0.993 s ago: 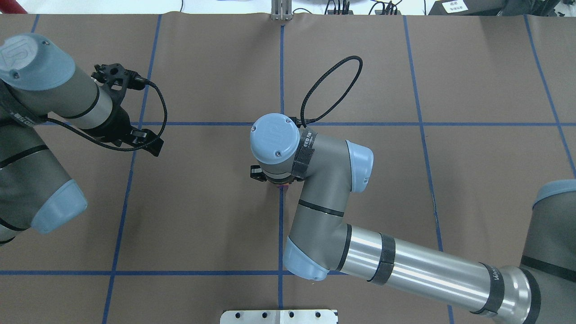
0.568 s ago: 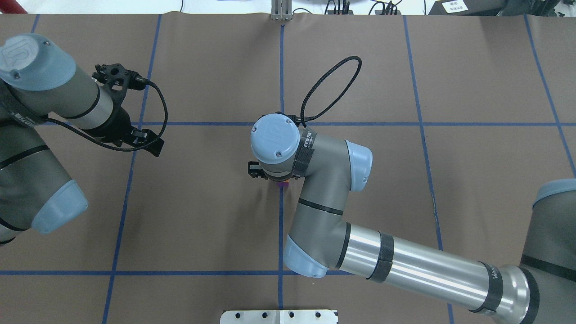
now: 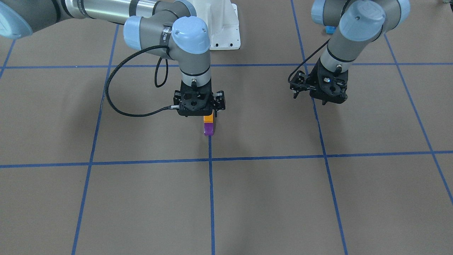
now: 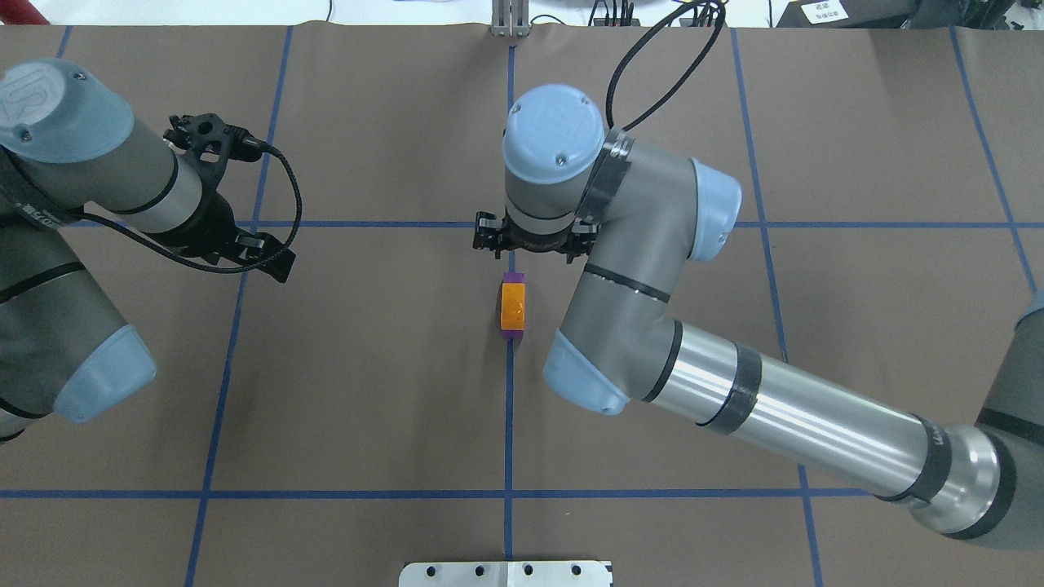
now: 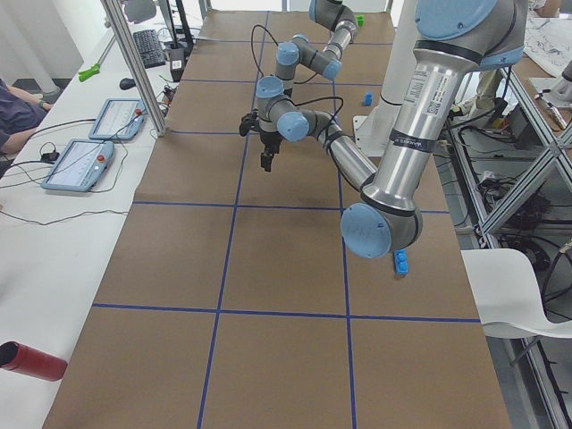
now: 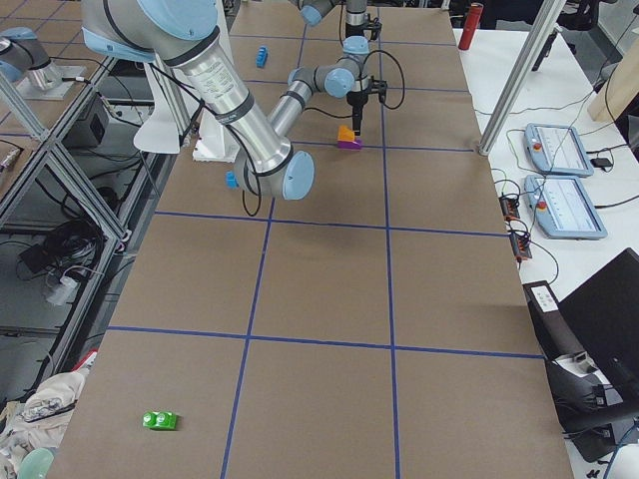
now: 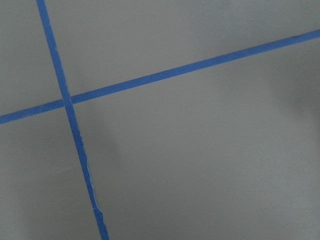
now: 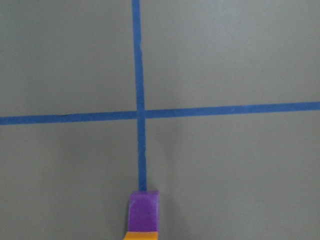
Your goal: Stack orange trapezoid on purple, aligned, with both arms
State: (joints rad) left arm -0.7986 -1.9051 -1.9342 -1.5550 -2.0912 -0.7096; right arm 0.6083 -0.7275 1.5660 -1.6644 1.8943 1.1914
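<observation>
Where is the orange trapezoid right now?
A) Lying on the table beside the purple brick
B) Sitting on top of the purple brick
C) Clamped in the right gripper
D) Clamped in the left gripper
B: the orange trapezoid rests on the purple brick on the centre tape line, and the overhead view shows the stack standing apart from the right gripper.

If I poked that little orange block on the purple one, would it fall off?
Probably not easily: the orange trapezoid sits squarely on the purple brick without overhang. Small and hard-looking, likely light, so the pair might slide together.
</observation>
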